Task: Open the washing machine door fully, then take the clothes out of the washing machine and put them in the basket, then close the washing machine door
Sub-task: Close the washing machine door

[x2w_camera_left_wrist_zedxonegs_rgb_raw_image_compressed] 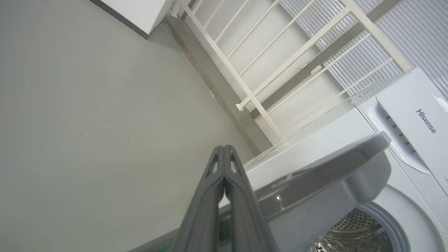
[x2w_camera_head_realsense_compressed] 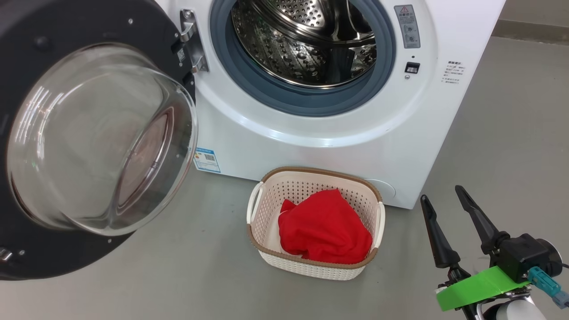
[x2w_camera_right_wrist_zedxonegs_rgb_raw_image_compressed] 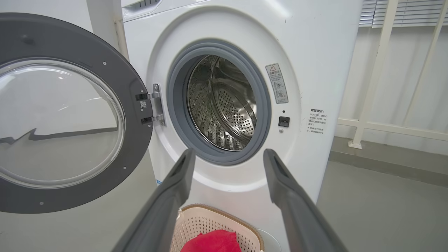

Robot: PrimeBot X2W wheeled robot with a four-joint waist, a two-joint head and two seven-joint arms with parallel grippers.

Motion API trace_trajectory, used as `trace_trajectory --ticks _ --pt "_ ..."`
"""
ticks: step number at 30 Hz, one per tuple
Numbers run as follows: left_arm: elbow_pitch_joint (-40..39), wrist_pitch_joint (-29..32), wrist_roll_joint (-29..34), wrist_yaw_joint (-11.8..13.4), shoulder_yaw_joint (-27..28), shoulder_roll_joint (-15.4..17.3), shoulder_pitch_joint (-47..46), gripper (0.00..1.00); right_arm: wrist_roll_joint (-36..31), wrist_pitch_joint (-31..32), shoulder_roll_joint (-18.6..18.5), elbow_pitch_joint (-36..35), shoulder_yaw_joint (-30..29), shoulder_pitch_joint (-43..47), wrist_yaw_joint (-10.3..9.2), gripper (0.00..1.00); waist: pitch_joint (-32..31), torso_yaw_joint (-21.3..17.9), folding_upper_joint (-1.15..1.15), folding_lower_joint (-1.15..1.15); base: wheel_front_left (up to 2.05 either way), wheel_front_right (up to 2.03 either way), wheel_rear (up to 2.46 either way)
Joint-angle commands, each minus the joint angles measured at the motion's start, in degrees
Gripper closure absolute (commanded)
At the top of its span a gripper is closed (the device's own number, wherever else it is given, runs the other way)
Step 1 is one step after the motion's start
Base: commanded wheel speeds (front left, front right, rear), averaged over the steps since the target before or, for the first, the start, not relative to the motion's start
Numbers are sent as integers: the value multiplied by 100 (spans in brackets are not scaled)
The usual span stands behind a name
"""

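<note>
The washing machine door (x2w_camera_head_realsense_compressed: 26, 35) stands swung wide to the left, its glass bowl (x2w_camera_head_realsense_compressed: 102, 138) facing me. The white washing machine (x2w_camera_head_realsense_compressed: 333, 146) shows only bare steel in its drum (x2w_camera_head_realsense_compressed: 306, 40). On the floor in front sits the basket (x2w_camera_head_realsense_compressed: 320, 171) with the red clothes (x2w_camera_head_realsense_compressed: 324, 226) in it. My right gripper (x2w_camera_head_realsense_compressed: 441, 194) hovers open and empty to the basket's right. In the right wrist view it (x2w_camera_right_wrist_zedxonegs_rgb_raw_image_compressed: 228, 152) points at the drum (x2w_camera_right_wrist_zedxonegs_rgb_raw_image_compressed: 224, 105), above the basket (x2w_camera_right_wrist_zedxonegs_rgb_raw_image_compressed: 210, 217). My left gripper (x2w_camera_left_wrist_zedxonegs_rgb_raw_image_compressed: 224, 148) is shut on nothing, beside the door's edge (x2w_camera_left_wrist_zedxonegs_rgb_raw_image_compressed: 325, 178).
Grey floor lies all around the basket. A white railing (x2w_camera_left_wrist_zedxonegs_rgb_raw_image_compressed: 280, 52) stands against the wall past the machine (x2w_camera_left_wrist_zedxonegs_rgb_raw_image_compressed: 413, 115), and also shows at the right (x2w_camera_right_wrist_zedxonegs_rgb_raw_image_compressed: 371, 87). A low grey kerb (x2w_camera_right_wrist_zedxonegs_rgb_raw_image_compressed: 385, 157) runs along the wall.
</note>
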Motion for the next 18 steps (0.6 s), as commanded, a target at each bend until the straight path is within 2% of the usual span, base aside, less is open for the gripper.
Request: trace_trajectory --ticks 1,11,18 --pt "-184 162 -79 -112 -61 93 134 100 31 -35 -59 -150 108 -176 36 0 12 16 0 0 0 0 0" --pt "-970 813 -643 -176 -109 -190 589 100 84 -35 -31 -133 67 -189 36 0 27 75 0 0 0 0 0" --pt "-1659 1384 -1282 -180 121 -446 950 100 74 -35 -8 -122 40 -183 36 0 33 95 0 0 0 0 0"
